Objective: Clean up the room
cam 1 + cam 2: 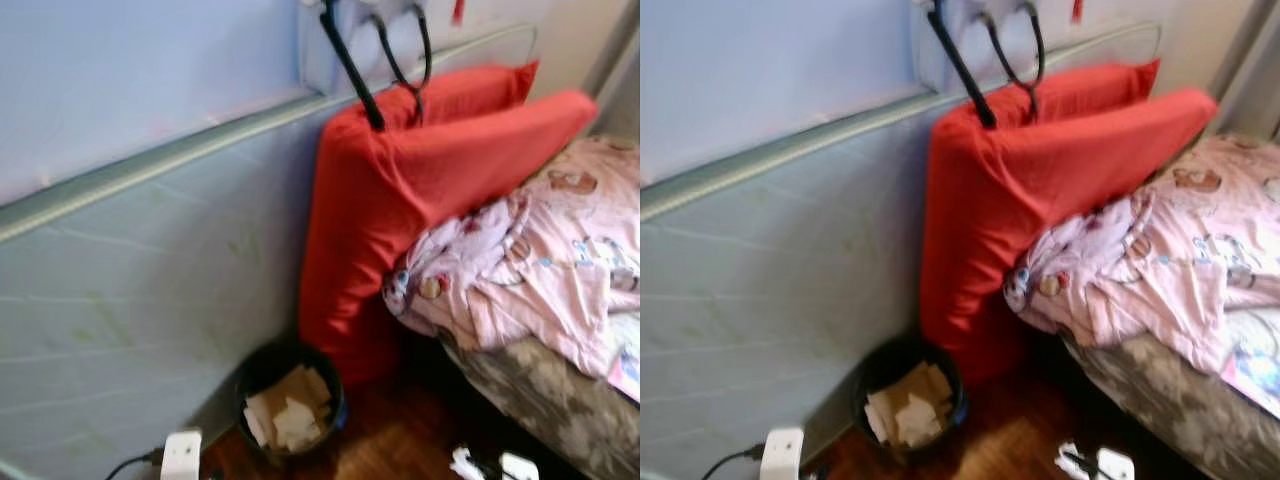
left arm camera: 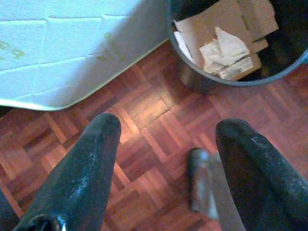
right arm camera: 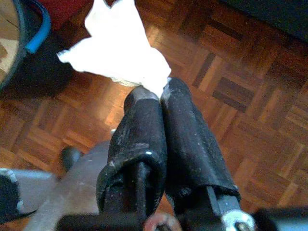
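Observation:
A crumpled white tissue (image 3: 118,53) is pinched in my right gripper (image 3: 159,91), whose black fingers are shut on it above the parquet floor. A round black bin (image 1: 255,370) holding cardboard and paper scraps stands on the floor against the foot of a red cushion (image 1: 400,200). The bin's edge (image 3: 12,53) lies just beside the held tissue. My left gripper (image 2: 168,132) hangs open over bare parquet, a short way from the bin (image 2: 202,82), with nothing between its fingers.
A pale blue mattress (image 1: 130,280) leans on the wall to the left. A bed with pink patterned bedding (image 1: 540,260) fills the right. A white part of my left gripper, with a cable (image 1: 180,455), is above the floor left of the bin. Black cords (image 1: 370,70) hang above the cushion.

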You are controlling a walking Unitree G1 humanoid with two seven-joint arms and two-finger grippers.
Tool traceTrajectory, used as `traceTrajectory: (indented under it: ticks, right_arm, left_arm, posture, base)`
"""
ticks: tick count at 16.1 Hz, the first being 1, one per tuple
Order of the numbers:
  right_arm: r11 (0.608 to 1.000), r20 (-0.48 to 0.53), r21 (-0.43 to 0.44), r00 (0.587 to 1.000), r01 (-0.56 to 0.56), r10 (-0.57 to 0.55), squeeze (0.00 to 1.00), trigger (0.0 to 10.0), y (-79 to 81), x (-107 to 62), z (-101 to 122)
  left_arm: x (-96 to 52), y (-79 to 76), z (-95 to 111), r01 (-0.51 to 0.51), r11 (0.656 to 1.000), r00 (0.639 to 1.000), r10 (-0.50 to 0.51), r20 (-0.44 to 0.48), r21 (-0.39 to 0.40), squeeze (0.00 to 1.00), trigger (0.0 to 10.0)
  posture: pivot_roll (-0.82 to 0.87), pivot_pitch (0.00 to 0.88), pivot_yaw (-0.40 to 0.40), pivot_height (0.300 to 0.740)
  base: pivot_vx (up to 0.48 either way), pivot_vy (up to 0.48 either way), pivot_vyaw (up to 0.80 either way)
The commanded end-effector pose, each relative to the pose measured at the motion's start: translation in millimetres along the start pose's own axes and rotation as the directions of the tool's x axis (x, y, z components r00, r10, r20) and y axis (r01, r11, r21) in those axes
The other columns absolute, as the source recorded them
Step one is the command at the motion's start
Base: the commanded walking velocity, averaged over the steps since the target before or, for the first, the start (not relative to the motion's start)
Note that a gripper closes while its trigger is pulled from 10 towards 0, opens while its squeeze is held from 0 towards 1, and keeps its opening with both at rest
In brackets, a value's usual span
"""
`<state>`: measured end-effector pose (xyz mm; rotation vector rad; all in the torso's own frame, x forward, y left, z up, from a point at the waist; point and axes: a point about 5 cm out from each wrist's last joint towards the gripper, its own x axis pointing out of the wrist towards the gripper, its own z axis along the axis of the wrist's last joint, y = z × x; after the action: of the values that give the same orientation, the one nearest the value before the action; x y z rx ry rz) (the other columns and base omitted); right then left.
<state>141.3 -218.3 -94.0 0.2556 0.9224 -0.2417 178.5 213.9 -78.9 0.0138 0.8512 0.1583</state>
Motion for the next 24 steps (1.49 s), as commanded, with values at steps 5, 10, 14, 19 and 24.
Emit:
traceTrajectory:
  ticks: [5, 10, 14, 19, 24]
  right_arm:
    - [1.000, 0.002, -0.001, 1.000, -0.020, 0.020, 0.00, 10.0, 6.5, 1.5, 1.6]
    - [0.999, 0.006, -0.026, 0.999, -0.037, 0.037, 0.00, 10.0, 7.8, 1.8, 3.0]
    - [0.999, 0.005, -0.024, 0.999, -0.046, 0.046, 0.00, 10.0, 8.6, 1.8, 2.6]
    - [0.998, 0.001, -0.026, 0.999, -0.052, 0.052, 0.00, 10.0, 9.3, 1.8, 2.3]
    - [0.998, 0.001, -0.026, 0.998, -0.055, 0.055, 0.00, 10.0, 9.7, 1.9, 2.5]
  left_arm:
    - [-0.7, 7.4, -0.7, -0.018, 1.000, 1.000, 0.018, -0.002, 0.014, 0.00, 10.0]
    - [-0.2, 6.6, 1.4, -0.015, 1.000, 1.000, 0.015, 0.007, 0.011, 0.00, 10.0]
    - [0.0, 6.0, 2.3, -0.016, 1.000, 1.000, 0.016, 0.011, 0.013, 0.00, 10.0]
    - [0.3, 7.5, 4.0, -0.024, 1.000, 1.000, 0.024, 0.017, 0.013, 0.00, 10.0]
    - [0.8, 6.3, 5.8, -0.022, 1.000, 1.000, 0.022, 0.022, 0.011, 0.00, 10.0]
  posture:
    - [0.07, 0.000, -0.026, 0.713]
    - [0.07, 0.000, -0.025, 0.713]
    - [0.08, 0.000, -0.025, 0.713]
    - [0.08, 0.000, -0.024, 0.713]
    - [0.08, 0.000, -0.024, 0.713]
  base:
    - [0.000, 0.052, 0.00]
    - [0.000, 0.000, 0.32]
    - [0.000, 0.000, 0.79]
    - [0.000, 0.000, 0.79]
    - [0.000, 0.000, 0.80]
